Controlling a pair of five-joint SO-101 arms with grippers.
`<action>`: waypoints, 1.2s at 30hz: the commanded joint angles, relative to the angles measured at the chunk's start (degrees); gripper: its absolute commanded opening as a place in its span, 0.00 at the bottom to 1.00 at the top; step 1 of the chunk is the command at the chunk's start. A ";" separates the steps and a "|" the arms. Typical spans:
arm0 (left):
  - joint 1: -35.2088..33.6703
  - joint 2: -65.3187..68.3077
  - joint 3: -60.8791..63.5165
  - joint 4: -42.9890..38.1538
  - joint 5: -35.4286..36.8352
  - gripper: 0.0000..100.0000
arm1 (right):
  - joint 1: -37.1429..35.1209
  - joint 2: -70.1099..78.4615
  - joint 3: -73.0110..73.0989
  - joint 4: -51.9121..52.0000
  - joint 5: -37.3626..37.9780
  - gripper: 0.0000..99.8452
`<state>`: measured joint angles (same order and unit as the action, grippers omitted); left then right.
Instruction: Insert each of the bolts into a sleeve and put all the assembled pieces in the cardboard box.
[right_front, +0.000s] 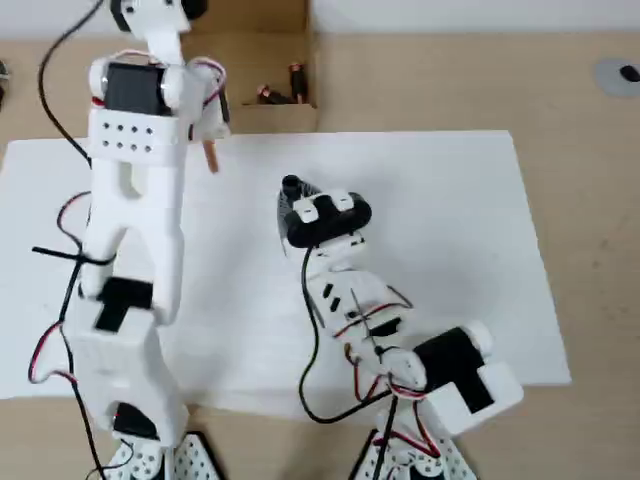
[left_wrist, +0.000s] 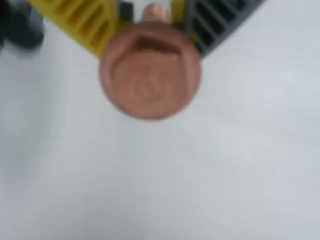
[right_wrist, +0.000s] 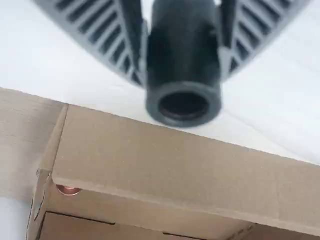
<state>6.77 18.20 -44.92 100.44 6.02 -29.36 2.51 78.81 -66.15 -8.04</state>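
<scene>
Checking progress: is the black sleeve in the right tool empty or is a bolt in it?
Empty: the sleeve shows a dark open hole at its near end, nothing in it.

You have a white sheet (right_front: 450, 250) lying flat on the tan table (right_front: 585, 200) | your grey round disc (right_front: 610, 74) sits on the table's far right, apart from the sheet

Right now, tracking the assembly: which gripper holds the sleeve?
The right gripper grips the black sleeve; the left gripper holds a copper bolt.
</scene>
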 joint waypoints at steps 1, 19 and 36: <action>0.44 -7.96 11.25 0.18 2.11 0.00 | 0.75 -2.51 -0.92 0.09 0.53 0.01; -0.70 -56.48 60.40 -26.73 6.77 0.01 | 0.75 -2.59 -1.01 1.67 0.53 0.01; 3.34 -83.91 90.29 -61.19 8.09 0.01 | -0.75 -2.59 -0.92 1.58 2.20 0.01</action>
<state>9.41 -64.26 45.54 41.45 14.11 -29.36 2.51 78.81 -64.48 -6.90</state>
